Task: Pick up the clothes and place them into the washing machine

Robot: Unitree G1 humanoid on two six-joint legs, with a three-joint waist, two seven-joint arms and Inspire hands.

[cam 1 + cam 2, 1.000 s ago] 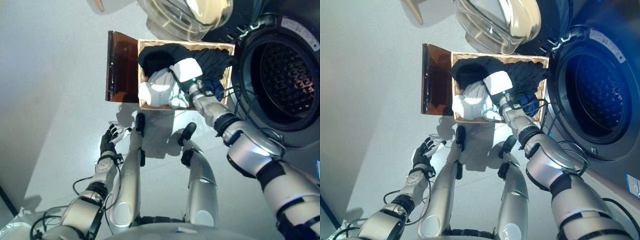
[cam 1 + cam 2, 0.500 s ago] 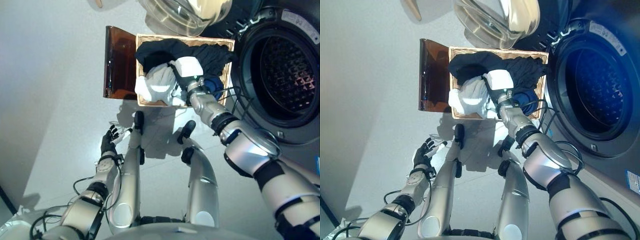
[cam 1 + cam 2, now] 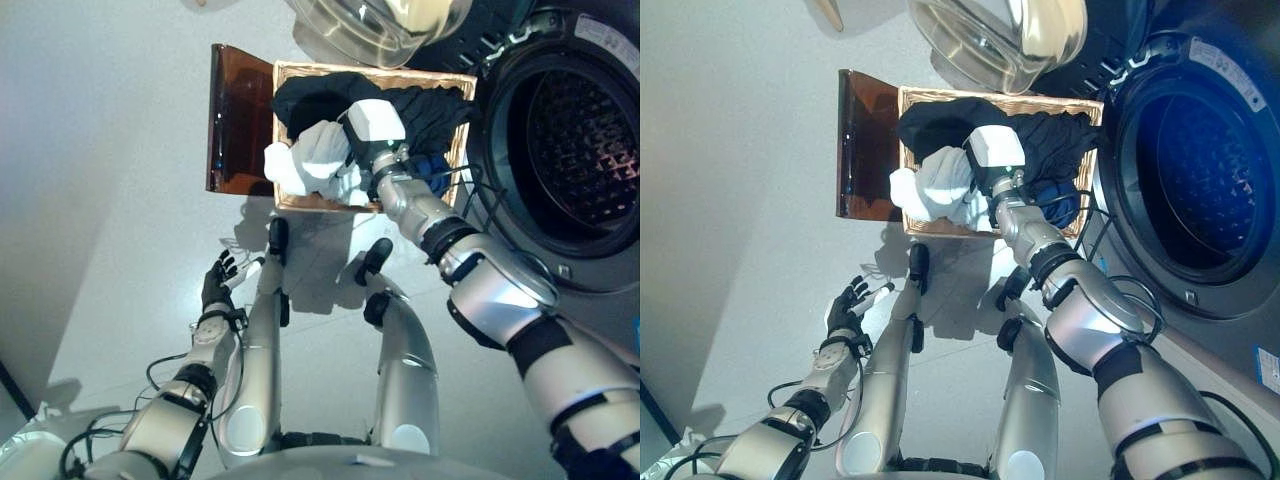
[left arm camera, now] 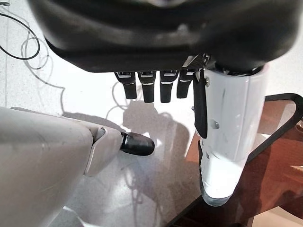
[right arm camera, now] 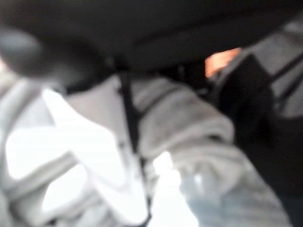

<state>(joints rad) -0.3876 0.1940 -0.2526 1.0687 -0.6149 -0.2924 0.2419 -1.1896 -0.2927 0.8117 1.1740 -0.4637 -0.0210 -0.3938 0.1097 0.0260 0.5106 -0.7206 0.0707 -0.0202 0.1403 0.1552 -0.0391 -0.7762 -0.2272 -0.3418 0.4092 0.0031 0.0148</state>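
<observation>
Left eye view — my right hand reaches into the wicker basket, fingers buried in the white garment; I cannot tell their closure. My left hand hangs low with relaxed fingers.

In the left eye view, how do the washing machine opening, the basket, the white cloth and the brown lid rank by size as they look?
1. Washing machine opening, largest as it looks.
2. Basket.
3. Brown lid, seen at an angle, so its true size is unsure.
4. White cloth, partly behind the right hand.
</observation>
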